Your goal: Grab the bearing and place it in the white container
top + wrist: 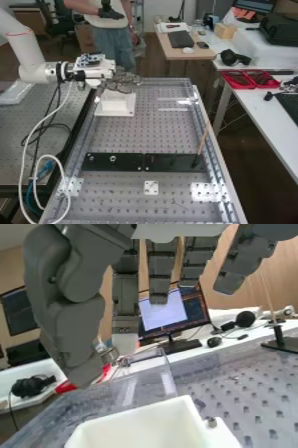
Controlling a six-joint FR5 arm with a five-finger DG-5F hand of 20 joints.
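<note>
If going by the wrist view, see a hand (161, 271) with bent fingers and no hold on anything, up above the white container (117, 105). Spot probably the bearing (211, 422) at one corner of that container, small and metallic, but can't tell from here if resting on the rim or just beside it. In the high view, find the container near the far left corner of the perforated metal bench (146, 140), plus the smaller nut (91, 158) and larger nut (113, 158) near the left end of the black bar (128, 161).

Handling-wise, expect light, hard and stiff, no worry about crushing, but slick and likely to roll. Pinch across the outer rim with thumb and fingertip, and keep off the middle. If needing a fix, lift and set down inside rather than shove, or risk knocking off the edge.
</note>
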